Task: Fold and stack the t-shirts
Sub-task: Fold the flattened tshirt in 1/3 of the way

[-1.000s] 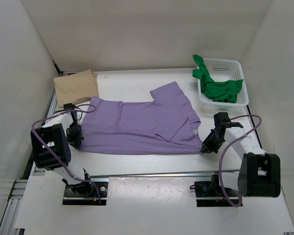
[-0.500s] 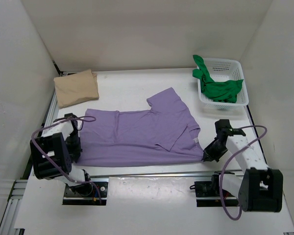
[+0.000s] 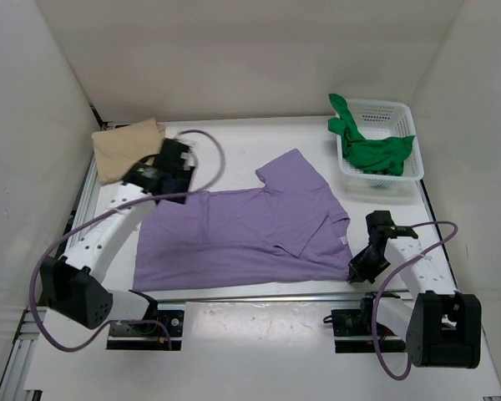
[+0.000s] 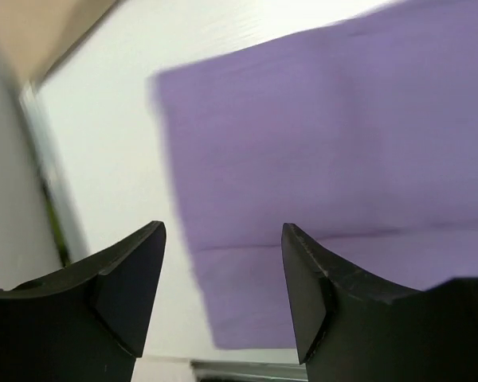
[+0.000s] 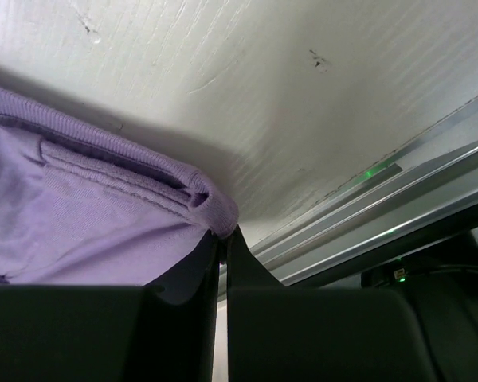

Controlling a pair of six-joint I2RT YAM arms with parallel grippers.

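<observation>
Near right: right gripper pinched shut on near-right corner of purple t-shirt.
Mid-table: purple t-shirt flat, long axis left to right, one sleeve pointing far.
Over its far-left edge: left gripper jaws apart, holding nothing; wrist view blurred.
Far left: tan t-shirt folded, partly hidden by arm.
Far right: white basket holding crumpled green t-shirt, part draped over far-left rim; orientation unreadable.

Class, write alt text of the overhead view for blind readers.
A purple shirt lies spread on a table, its near right corner pinched by the right pincer, the left pincer open above its far left corner. Far left, a folded tan shirt; far right, a green shirt in a basket.
</observation>
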